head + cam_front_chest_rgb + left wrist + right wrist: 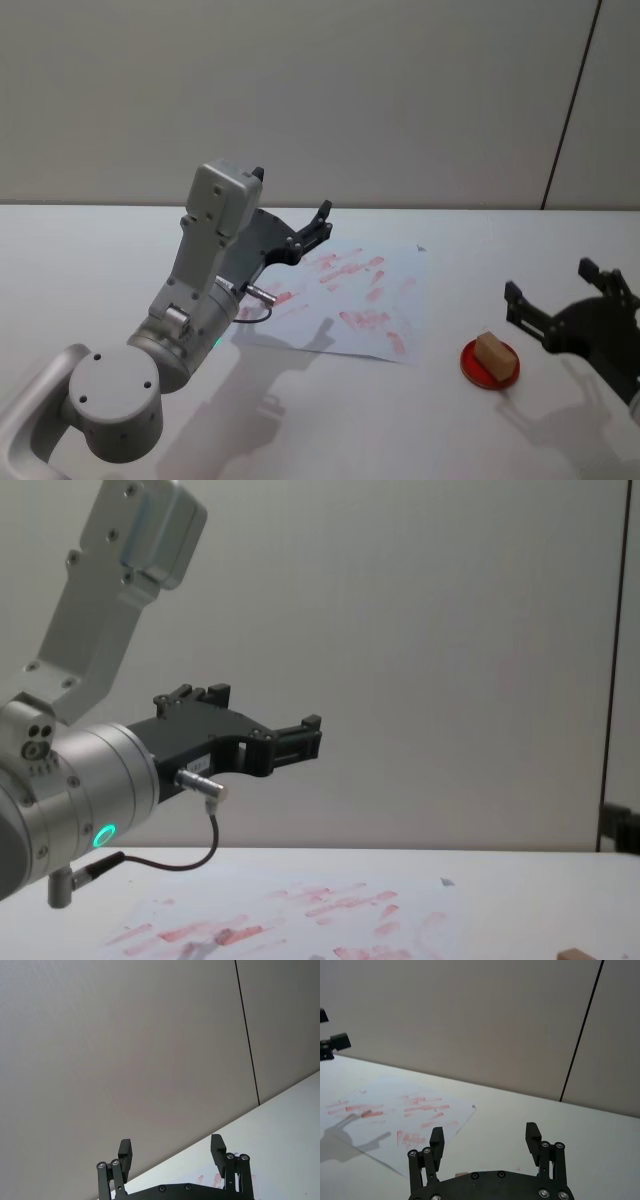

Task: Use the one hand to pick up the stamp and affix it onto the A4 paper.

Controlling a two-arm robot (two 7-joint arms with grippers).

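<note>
Find the stamp at lower right of the head view, seated on a round red pad on the white table. Read it as a light-brown block lying flat, long axis apparently slanting from upper left to lower right of that frame. Catch a corner of it again at the bottom right edge of the chest view. Cannot make out any lettering on the block at this scale.

Place the A4 paper left of the pad and apart from it, mid-frame in the head view, flat on the table. Record many red-pink rectangular marks across the sheet, too smeared to read. Confirm the same sheet at left in the right wrist view and along the bottom of the chest view.

Place the right gripper at the right edge of the head view, just right of the stamp and not touching it. Rate its fingers released and spread wide, gripping nothing.

Place the left gripper left of centre in the head view, raised over the paper's upper left corner, on the arm with the green ring and black cable. Rate its fingers likewise parted, touching nothing.
</note>
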